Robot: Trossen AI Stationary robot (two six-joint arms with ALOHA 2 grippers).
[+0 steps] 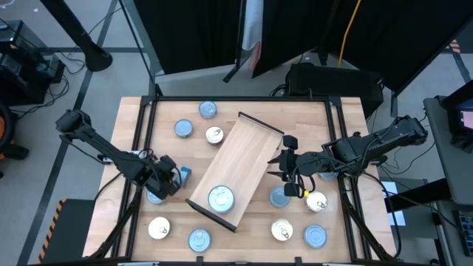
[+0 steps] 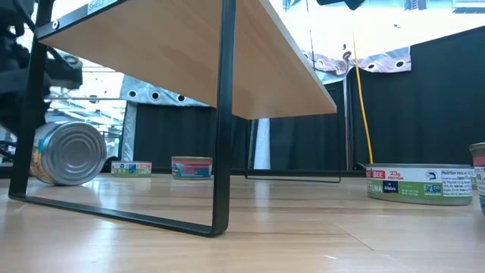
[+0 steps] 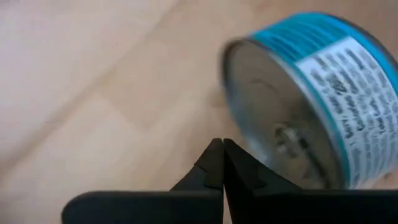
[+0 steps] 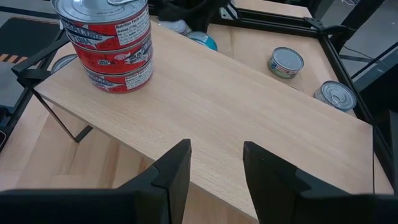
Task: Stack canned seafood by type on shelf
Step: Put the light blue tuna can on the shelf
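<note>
**Tins scattered, one stack on shelf**

Left pincer (image 1: pixel 179 177) pressed together, empty, beside a tipped blue tin (image 3: pixel 317 99) on the desk (image 1: pixel 295 118). Shelf (image 1: pixel 247 159) lay angled mid-desk, red-labelled stack (image 4: pixel 111 46) at one end. Right pincer (image 1: pixel 283 164) spread, empty, at shelf's edge.

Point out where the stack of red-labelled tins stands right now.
The red-labelled stack stands on the shelf at its near end in the high view, between the left gripper and the right gripper, which holds nothing.
</note>
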